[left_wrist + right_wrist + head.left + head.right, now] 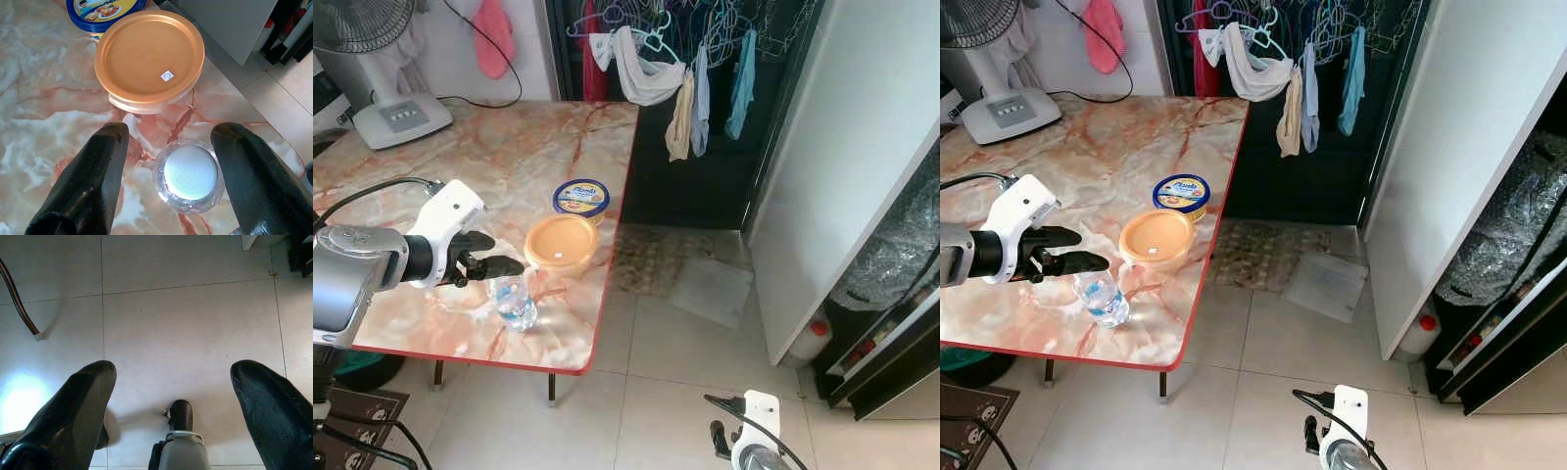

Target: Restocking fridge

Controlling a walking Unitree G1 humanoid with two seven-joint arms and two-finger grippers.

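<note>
A small clear water bottle (pixel 514 302) stands upright near the front edge of the marble table (pixel 440 186). My left gripper (pixel 494 257) hovers just above it, open, its two black fingers (pixel 93 181) either side of the bottle's cap (pixel 190 174) in the left wrist view. Just beyond the bottle sits a tub with an orange lid (pixel 562 243), and behind that a blue and yellow tub (pixel 580 197). My right gripper (pixel 171 406) hangs low over the tiled floor, open and holding nothing. The fridge (pixel 891 284) stands open at the right.
A white fan base (pixel 399 119) rests at the table's far left. Clothes on hangers (pixel 690 69) fill the dark doorway behind. A white door panel (pixel 832 176) stands between the doorway and the fridge. A mat (pixel 710 291) lies on the floor tiles.
</note>
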